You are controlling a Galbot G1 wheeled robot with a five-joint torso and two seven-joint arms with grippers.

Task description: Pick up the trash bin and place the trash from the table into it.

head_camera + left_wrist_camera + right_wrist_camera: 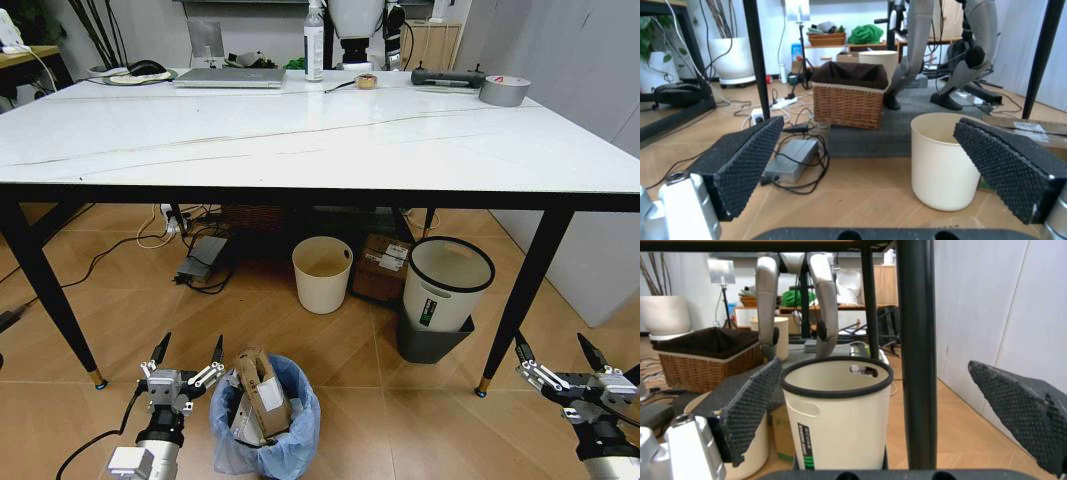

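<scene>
The trash bin [266, 412], lined with a crinkled blue bag, stands on the wooden floor in front of the table [300, 140] in the head view. Trash sits inside it: torn brown cardboard [257, 385] and white scraps. My left gripper [188, 354] hangs open just left of the bin, a little apart from its rim. My right gripper [552, 350] is open low at the right, by the table's front right leg. The left wrist view looks between open pads [740, 162] under the table. The right wrist view does the same past its pads [747, 407].
A cream bucket [322, 273] [943, 160] and a white bin with a black rim [446, 280] [837, 410] stand under the table. A wicker basket [848, 97], cables and a power brick [203, 257] lie there too. A laptop [230, 77], bottle and tape roll [504, 91] sit at the table's far edge.
</scene>
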